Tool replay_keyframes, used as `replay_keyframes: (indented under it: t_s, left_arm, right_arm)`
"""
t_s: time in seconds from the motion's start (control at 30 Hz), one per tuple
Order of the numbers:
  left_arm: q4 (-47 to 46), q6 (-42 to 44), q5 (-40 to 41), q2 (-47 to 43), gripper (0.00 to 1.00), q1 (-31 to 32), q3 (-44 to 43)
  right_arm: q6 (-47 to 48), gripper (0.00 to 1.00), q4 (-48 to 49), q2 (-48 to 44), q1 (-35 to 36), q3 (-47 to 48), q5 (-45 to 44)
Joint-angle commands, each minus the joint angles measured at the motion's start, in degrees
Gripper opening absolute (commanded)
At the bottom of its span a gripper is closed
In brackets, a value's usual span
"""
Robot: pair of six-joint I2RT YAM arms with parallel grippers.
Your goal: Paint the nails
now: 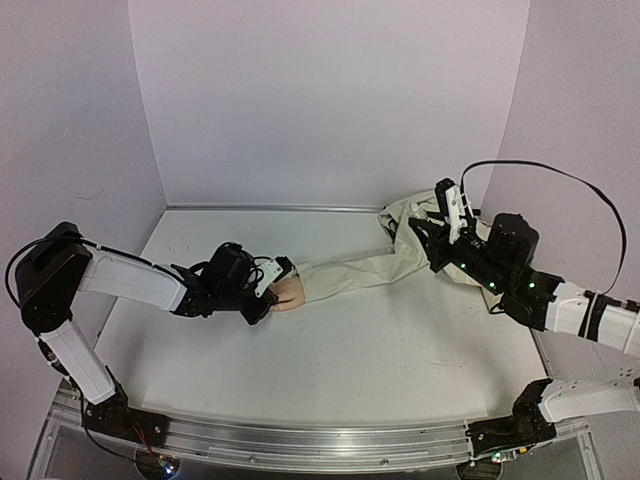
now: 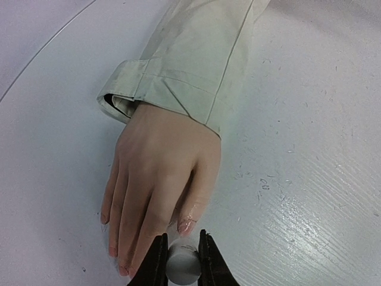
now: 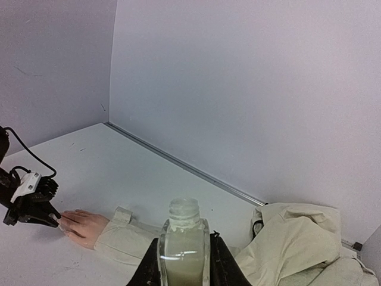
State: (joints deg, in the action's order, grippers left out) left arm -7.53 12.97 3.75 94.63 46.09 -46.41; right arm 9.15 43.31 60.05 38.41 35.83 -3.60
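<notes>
Our left gripper is clamped on the brush cap right by the nails, hand lying left of table centre; the right gripper squeezes the open bottle. Nails look tiny and slick, hand probably light: we'd dab softly, steadying only at the cuff.

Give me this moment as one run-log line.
left tool: shut on white cap, near thumb nail | right tool: shut on uncapped bottle, upright | fake hand: palm down on table

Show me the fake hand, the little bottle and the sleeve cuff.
fake hand (image 2: 158, 173): left wrist view, back of the hand.
bottle (image 3: 182, 253): right wrist view, body below the open neck.
sleeve cuff (image 2: 166, 89): left wrist view, folded band.
</notes>
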Motion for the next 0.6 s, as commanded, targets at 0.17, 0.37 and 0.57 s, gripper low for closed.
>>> replay_keyframes:
  t_s: [0.17,0.37,0.57]
  left_arm:
    - [-2.56,-1.04,-1.92,1.94,0.0,0.06,-3.93]
    - [-2.57,-0.68,-1.81,2.65,0.0,0.06,-4.56]
    - [-2.62,-0.6,-1.32,3.19,0.0,0.06,-4.74]
  right_arm:
    - [-0.62,0.0,5.2,-0.29,-0.39,0.73,0.65]
    - [-0.62,0.0,5.14,-0.37,-0.39,0.64,0.6]
    - [-0.71,0.0,5.19,-0.37,-0.38,0.6,0.65]
